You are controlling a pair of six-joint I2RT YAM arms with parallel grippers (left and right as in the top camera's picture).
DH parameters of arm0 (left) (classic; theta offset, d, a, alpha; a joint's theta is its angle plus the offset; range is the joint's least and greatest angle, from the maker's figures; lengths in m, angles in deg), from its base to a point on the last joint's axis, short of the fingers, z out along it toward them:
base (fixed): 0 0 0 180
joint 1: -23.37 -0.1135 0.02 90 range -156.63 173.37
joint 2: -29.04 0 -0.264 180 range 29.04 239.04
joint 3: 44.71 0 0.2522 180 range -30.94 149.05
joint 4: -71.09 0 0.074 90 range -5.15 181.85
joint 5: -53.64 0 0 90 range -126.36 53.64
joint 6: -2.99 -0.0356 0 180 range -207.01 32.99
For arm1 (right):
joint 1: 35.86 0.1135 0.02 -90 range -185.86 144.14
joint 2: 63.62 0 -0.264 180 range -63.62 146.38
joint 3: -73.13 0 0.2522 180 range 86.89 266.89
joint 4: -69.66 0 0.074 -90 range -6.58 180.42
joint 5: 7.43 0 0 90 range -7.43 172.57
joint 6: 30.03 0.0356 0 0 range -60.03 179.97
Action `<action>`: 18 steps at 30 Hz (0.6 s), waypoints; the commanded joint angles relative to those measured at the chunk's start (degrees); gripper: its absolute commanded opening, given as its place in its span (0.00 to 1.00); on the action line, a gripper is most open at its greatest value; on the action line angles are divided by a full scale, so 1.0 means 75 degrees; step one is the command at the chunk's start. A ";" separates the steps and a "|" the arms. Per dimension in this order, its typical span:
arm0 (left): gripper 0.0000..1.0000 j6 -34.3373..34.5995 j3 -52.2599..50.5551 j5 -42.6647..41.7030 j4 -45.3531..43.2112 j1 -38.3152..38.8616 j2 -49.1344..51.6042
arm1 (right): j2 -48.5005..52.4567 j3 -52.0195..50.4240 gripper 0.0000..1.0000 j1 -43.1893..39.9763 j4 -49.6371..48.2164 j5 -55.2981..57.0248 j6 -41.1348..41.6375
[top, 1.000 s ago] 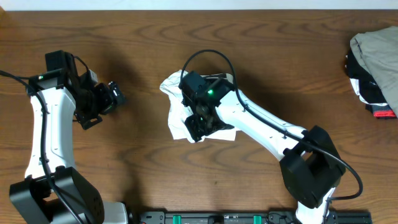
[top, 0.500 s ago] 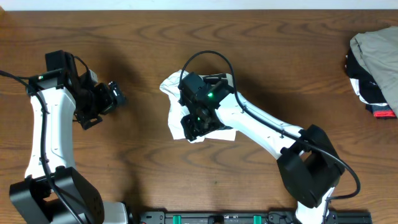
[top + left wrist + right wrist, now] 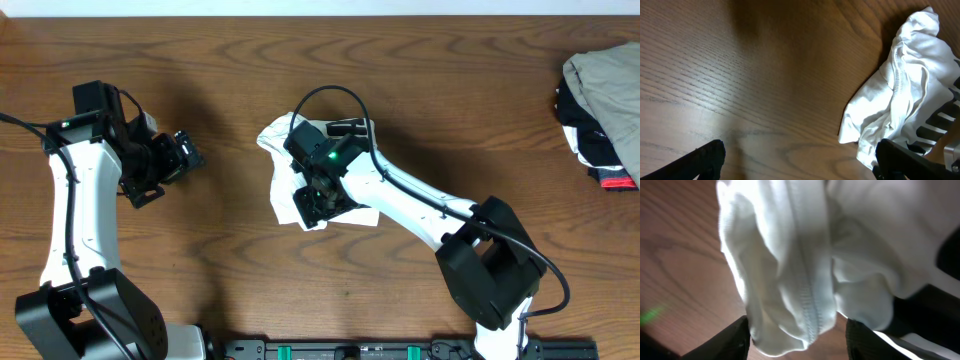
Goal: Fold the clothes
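The clothes, a white T-shirt (image 3: pixel 276 140), lie crumpled in a small bunch at the middle of the wooden table. My right gripper (image 3: pixel 318 205) hangs directly over the bunch and hides most of it. In the right wrist view a hanging fold of the white T-shirt (image 3: pixel 790 255) with a stitched seam sits between the fingers of my right gripper (image 3: pixel 796 335), whose jaws stand apart; wood shows beside the right finger. My left gripper (image 3: pixel 185 152) is well to the left of the shirt, wide open over bare wood. The left wrist view shows my left gripper (image 3: pixel 800 160) and the T-shirt (image 3: pixel 905 95) at the right.
A heap of beige-grey, black and red garments (image 3: pixel 605 100) lies at the table's far right edge. The right arm's black cable (image 3: pixel 335 90) loops above the shirt. Bare wood (image 3: pixel 230 230) separates the two grippers.
The right gripper has shifted slightly over the bunched shirt, its jaws staying part open. The left arm has not moved.
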 commanded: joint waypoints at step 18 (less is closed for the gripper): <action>0.98 0.0044 0.0099 -0.0070 0.0023 -0.0017 0.0003 | 0.0245 -0.0050 0.58 0.0175 -0.0175 -0.0731 0.0154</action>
